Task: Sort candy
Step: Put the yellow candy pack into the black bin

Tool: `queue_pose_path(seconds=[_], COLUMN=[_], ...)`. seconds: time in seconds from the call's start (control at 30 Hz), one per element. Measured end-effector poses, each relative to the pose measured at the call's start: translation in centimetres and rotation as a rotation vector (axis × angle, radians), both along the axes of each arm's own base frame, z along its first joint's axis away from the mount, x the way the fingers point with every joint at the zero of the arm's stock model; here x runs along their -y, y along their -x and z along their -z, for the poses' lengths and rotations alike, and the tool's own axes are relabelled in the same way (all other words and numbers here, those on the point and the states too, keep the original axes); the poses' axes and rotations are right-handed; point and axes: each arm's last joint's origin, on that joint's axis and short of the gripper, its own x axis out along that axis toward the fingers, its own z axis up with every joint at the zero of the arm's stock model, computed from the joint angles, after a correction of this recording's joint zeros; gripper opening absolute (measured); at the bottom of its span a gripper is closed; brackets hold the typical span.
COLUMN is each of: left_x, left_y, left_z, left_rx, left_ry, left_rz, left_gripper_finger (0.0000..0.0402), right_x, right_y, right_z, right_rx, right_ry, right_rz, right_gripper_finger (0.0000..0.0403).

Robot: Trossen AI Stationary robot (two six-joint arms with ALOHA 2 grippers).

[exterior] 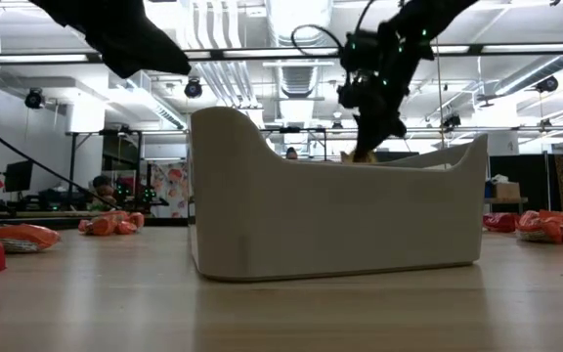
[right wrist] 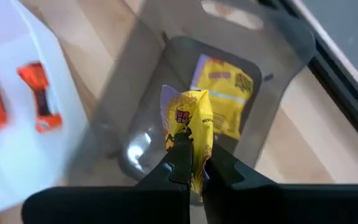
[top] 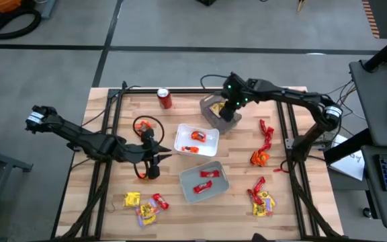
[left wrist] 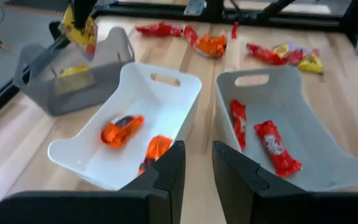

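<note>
Yellow candy pinched in right pincer above grey tray.

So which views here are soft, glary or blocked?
Low view: a white tray fills the middle, ceiling lights glare behind. Right wrist view: the tool's yellow candy is sharp, the grey tray soft. High view: evenly lit.

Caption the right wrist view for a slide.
Right gripper holds a yellow candy above the grey tray, where another yellow candy lies.
</note>
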Motion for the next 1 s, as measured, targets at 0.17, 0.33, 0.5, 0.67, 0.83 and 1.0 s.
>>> queue_pose_path(seconds=[0.17,0.33,0.5,0.67,0.83,1.0], left_x=[-0.1,-0.2,-0.2,-0.2,-0.2,-0.2], left_y=[0.4,0.8,1.0,1.0,1.0,1.0], left_z=[0.4,1.0,1.2,1.2,1.2,1.2], left_rx=[-0.044,-0.096,-0.119,-0.119,-0.119,-0.119], left_ry=[0.037,0.079,0.100,0.101,0.100,0.098], left_rz=[-0.030,-0.068,-0.091,-0.092,-0.092,-0.092], left_gripper_finger=[0.0066,0.0066,0.0066,0.0066,0.0066,0.0066], right_x=[1.1,1.2,1.4,1.6,1.7,1.8], right_y=[0.2,-0.2,-0.5,-0.8,-1.0,-1.1], right_z=[1.6,3.2,4.2,4.7,4.8,4.7], right_rx=[-0.046,-0.101,-0.125,-0.128,-0.119,-0.102], right_ry=[-0.051,-0.078,-0.085,-0.085,-0.081,-0.068], right_rz=[-0.051,-0.087,-0.090,-0.092,-0.091,-0.093], right_gripper_finger=[0.0009,0.0009,0.0017,0.0017,0.0027,0.0051])
